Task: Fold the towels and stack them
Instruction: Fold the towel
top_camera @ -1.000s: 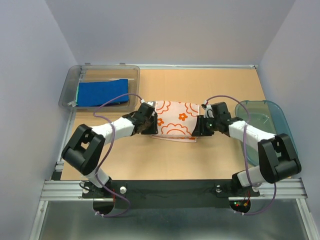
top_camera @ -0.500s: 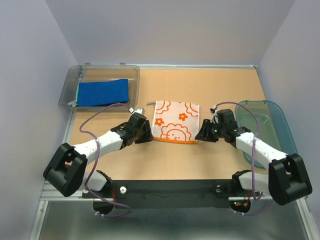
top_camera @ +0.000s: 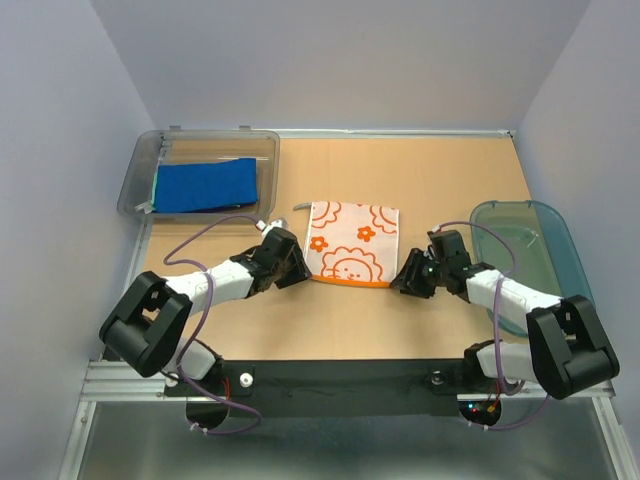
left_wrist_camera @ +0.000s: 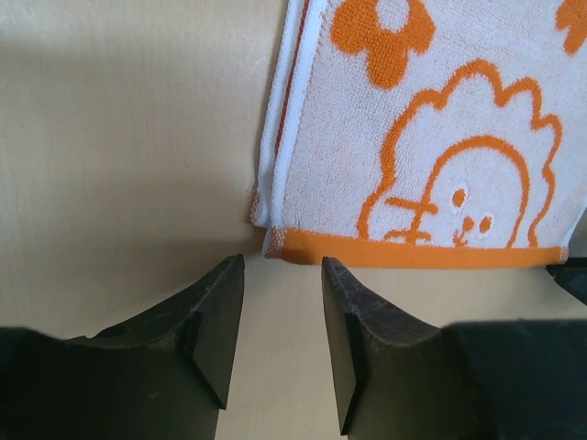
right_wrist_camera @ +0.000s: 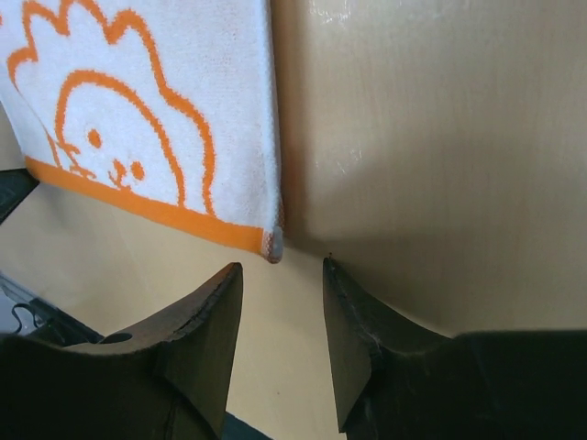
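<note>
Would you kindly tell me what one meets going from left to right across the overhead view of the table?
First the blue towel in the clear bin → left pincer → white towel with orange prints → right pincer → teal basket.

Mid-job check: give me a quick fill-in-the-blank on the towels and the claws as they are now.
The left claw and right claw both stand ____.
The folded white towel with orange flower prints lies between them, gripped by ____.
The plain towel inside the clear grey plastic bin is royal ____.
Missing: open; neither; blue.
</note>
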`<state>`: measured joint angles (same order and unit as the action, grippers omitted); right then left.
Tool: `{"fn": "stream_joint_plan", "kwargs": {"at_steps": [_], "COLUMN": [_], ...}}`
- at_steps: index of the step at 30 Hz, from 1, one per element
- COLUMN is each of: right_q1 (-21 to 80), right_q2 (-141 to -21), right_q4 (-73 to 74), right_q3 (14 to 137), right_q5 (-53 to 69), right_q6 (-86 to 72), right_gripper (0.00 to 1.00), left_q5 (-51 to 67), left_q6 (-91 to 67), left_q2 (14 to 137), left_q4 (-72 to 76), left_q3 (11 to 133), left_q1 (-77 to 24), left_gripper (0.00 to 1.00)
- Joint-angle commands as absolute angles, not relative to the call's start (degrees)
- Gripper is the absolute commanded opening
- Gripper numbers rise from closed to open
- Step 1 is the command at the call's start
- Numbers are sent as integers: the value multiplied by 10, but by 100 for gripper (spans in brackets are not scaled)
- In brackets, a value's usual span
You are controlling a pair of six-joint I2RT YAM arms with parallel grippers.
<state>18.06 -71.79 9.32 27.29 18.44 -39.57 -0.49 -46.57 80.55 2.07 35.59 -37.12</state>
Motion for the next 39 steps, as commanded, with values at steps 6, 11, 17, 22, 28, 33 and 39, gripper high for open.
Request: {"fn": "stream_joint_plan", "kwargs": {"at_steps": [6,11,17,22,28,33,39], "right_q1": [185,185,185,185,185,185,185], "right_q2": [-739,-735,-730,-721,-721,-720,-719], "right_q4": [12,5,5,5,5,4,4], "right_q3": [257,257,266,266,265,262,260], "right_q5": [199,195,207,215,220,217,218], "right_q6": [-431,-432,-432,-430,-427,-425,-420], "right_gripper": [42,31,10,1,0,0,0], "left_q5": [-8,-12,-23,-32,-32,-38,-49], "left_q6": [-506,-522,-548,-577,-587,-594,-608], "left_q2": [816,813,809,801,814,805,786], "left_q4": [65,70,75,92,99,100,112], "left_q3": [341,334,321,305,305,299,294], "left_q1": [-374,-373,-374,-373,-374,-374,-374], "left_gripper": [49,48,49,49,43,33,32]}}
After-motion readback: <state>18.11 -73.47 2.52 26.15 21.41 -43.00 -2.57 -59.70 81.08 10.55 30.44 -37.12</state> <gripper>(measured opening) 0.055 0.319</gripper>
